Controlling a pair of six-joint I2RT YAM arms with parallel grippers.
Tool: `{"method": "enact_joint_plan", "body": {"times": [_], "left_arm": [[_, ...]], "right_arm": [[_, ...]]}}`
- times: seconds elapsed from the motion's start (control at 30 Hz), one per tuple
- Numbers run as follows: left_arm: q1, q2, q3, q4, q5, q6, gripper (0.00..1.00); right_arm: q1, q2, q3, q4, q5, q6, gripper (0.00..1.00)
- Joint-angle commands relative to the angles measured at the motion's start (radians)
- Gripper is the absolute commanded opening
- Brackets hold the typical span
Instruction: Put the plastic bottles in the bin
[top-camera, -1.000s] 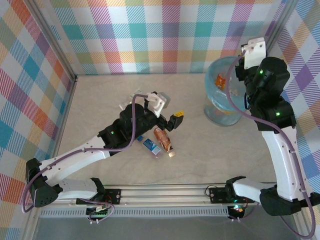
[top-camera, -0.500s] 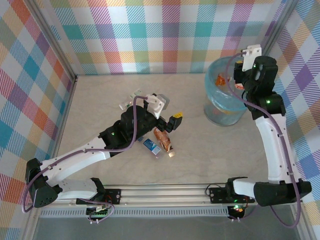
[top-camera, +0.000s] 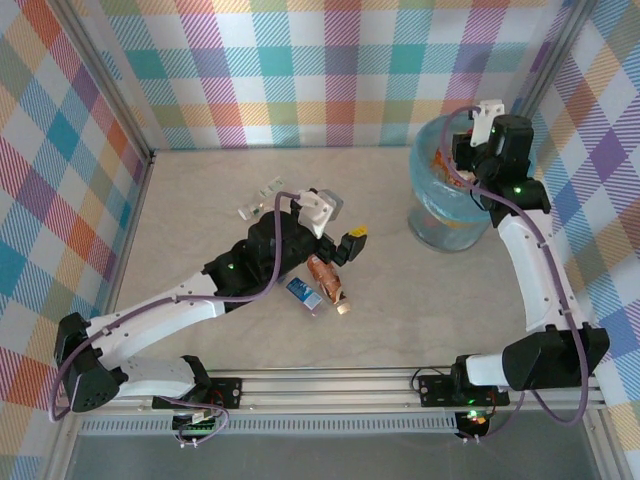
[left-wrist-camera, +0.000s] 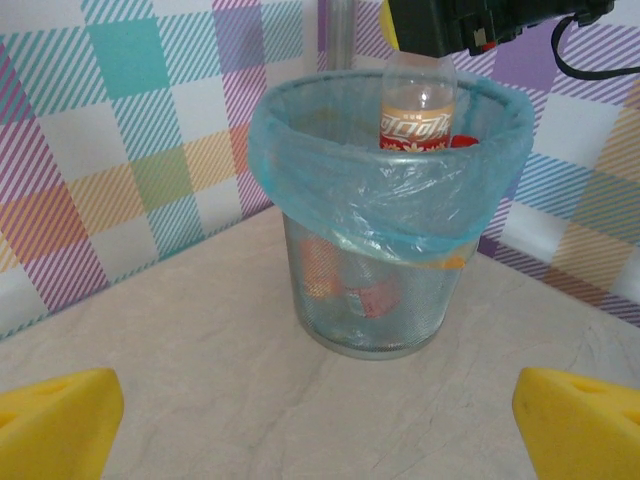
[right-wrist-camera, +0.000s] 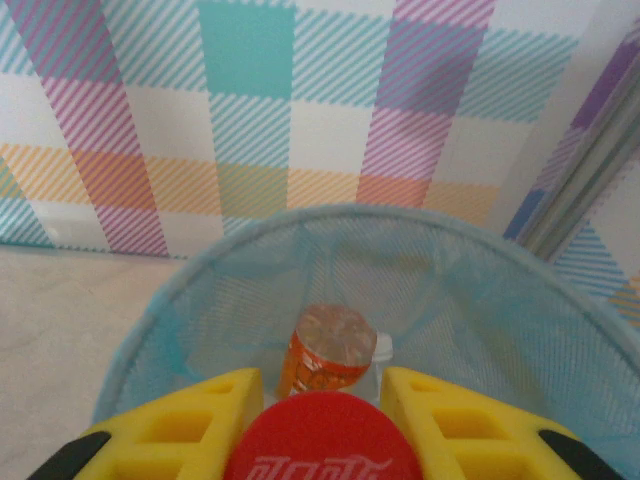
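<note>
The bin (top-camera: 440, 215), a mesh basket lined with a light-blue bag, stands at the far right of the table. My right gripper (top-camera: 468, 152) hangs over its mouth, shut on a plastic bottle (left-wrist-camera: 418, 112) with a tan label and a red cap (right-wrist-camera: 322, 445); the cap sits between the yellow fingers (right-wrist-camera: 190, 420). Inside the bin (right-wrist-camera: 470, 300) lies an orange-labelled bottle (right-wrist-camera: 325, 355). My left gripper (top-camera: 347, 240) is open over mid-table, its view facing the bin (left-wrist-camera: 390, 240) with nothing between its fingertips (left-wrist-camera: 55, 425). A copper-labelled bottle (top-camera: 326, 279), a blue-labelled one (top-camera: 304, 293) and a clear one (top-camera: 262, 197) lie on the table.
Checked walls close the table on the left, back and right, with a metal post (top-camera: 115, 95) at the back-left corner. The bin stands close to the right wall. An aluminium rail (top-camera: 330, 385) with both arm bases runs along the near edge.
My right gripper has swung left and down with the bottle, from beside the bin's far rim to over its mouth. The left arm has hardly moved.
</note>
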Motion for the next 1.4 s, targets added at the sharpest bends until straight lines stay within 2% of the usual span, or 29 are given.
{"method": "enact_joint_plan", "body": {"times": [0.0,0.23,0.47,0.57,0.83,1.0,1.17,1.37], "left_arm": [[-0.009,0.01,0.021,-0.003,0.002,-0.005,1.0],[-0.009,0.037,0.033,-0.012,0.016,-0.007,1.0],[-0.009,0.051,0.036,-0.016,0.025,-0.013,1.0],[-0.009,0.053,0.038,-0.018,0.027,-0.016,1.0],[-0.009,0.059,0.055,-0.027,0.031,-0.017,1.0],[-0.009,0.068,0.064,-0.023,0.04,-0.023,1.0],[-0.009,0.074,0.065,-0.018,0.043,-0.03,1.0],[-0.008,0.07,0.062,-0.022,0.041,-0.034,1.0]], "right_arm": [[-0.016,-0.012,-0.064,0.062,-0.044,0.078,0.01],[-0.04,-0.025,-0.199,0.076,-0.058,0.135,0.09],[-0.068,-0.002,-0.295,0.127,-0.093,0.151,0.08],[-0.077,0.007,-0.316,0.145,-0.1,0.158,0.11],[-0.08,-0.006,-0.245,0.089,-0.149,0.18,0.42],[-0.08,-0.045,-0.156,0.041,-0.154,0.19,0.56],[-0.08,-0.061,-0.085,0.004,-0.155,0.19,0.57],[-0.08,-0.016,-0.043,-0.051,-0.165,0.181,0.36]]}}
